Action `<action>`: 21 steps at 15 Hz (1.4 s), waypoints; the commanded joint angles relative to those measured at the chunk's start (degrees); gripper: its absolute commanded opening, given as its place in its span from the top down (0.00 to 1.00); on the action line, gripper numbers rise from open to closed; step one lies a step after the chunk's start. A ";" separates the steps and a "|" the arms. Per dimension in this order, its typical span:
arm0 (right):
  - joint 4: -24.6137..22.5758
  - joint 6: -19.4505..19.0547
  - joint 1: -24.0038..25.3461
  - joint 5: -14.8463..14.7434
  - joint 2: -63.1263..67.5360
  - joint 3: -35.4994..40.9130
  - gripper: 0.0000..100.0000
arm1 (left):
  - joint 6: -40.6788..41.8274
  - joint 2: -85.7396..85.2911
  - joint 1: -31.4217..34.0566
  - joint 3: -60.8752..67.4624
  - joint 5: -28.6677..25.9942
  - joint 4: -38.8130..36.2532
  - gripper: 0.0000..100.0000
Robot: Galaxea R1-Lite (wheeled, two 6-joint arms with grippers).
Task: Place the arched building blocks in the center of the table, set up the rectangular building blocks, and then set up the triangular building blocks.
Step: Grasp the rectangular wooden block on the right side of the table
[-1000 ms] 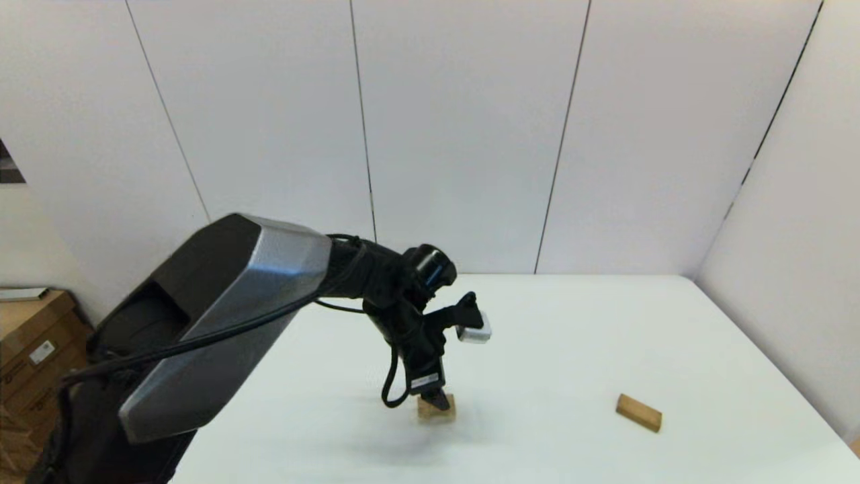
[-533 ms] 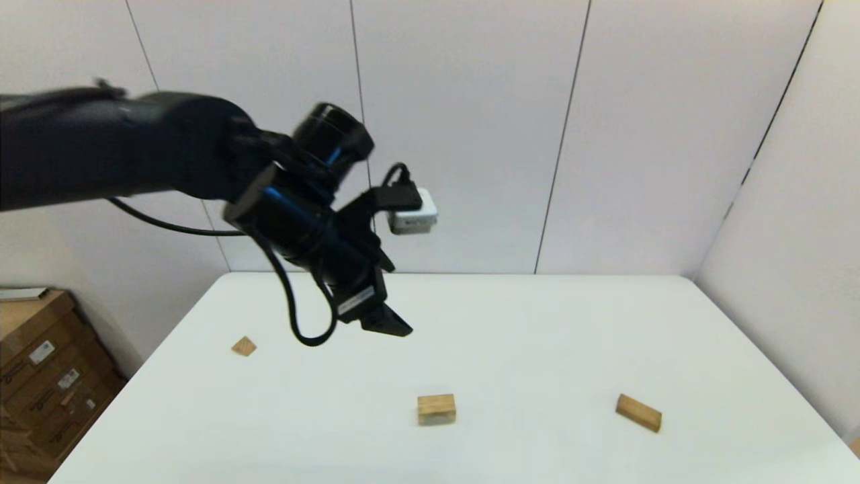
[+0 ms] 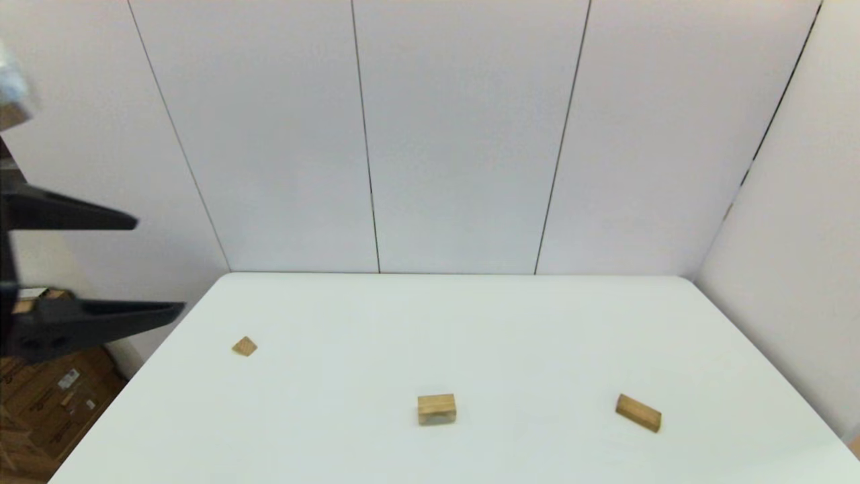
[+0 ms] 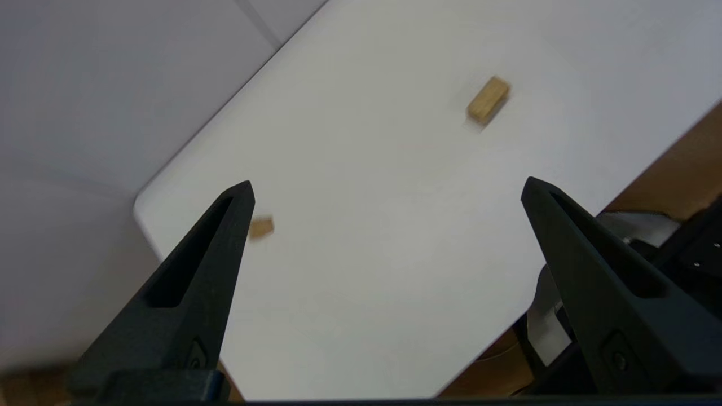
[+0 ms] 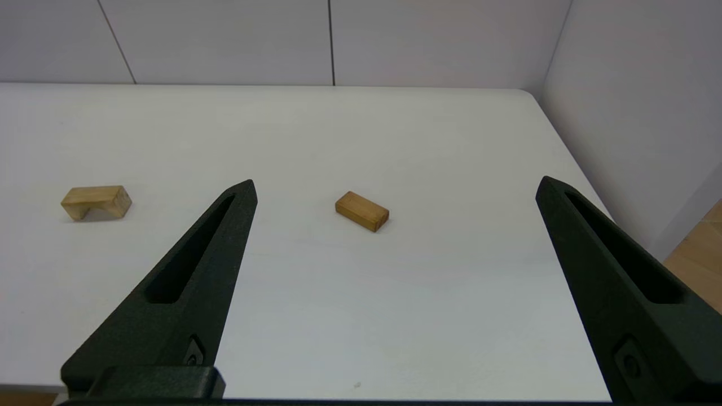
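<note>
Head view: the arch (image 3: 437, 409) stands notch-down near the middle of the table (image 3: 470, 323), towards the near edge, so the first step looks done. The bar (image 3: 638, 412) lies flat well to its right, and the wedge (image 3: 244, 346) sits far left near the table's edge. The left gripper (image 3: 148, 265) shows at the left edge of the view, raised off the table, fingers wide apart and holding nothing; I judge it is clear of the work so the other arm can act.

Left wrist view: the open fingers (image 4: 225, 225) frame the table from high up. The arch (image 4: 488, 99) lies far off; a small tan blur by one fingertip is probably the wedge (image 4: 262, 227).

Right wrist view: the right gripper (image 5: 395, 186) hangs over the near table edge, fingers spread and empty. The bar (image 5: 361, 211) lies flat between them, ahead; it seems the next pick. The arch (image 5: 96, 202) stands off to one side, notch down.

No containers are on the table.
</note>
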 commanded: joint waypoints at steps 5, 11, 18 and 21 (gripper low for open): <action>-0.01 0.00 0.00 -0.01 0.05 0.00 0.00 | -6.62 -42.85 15.07 33.48 3.12 -8.55 0.00; -0.01 0.00 0.00 -0.01 0.05 0.00 0.00 | -6.88 -57.44 17.97 53.25 2.95 -14.97 0.00; -0.01 0.00 0.00 -0.01 0.05 0.00 0.00 | -18.92 -64.29 18.23 70.21 5.67 -31.93 0.00; -0.01 0.00 0.00 -0.01 0.05 0.00 0.00 | -22.53 -64.29 18.23 70.30 9.54 -32.11 0.00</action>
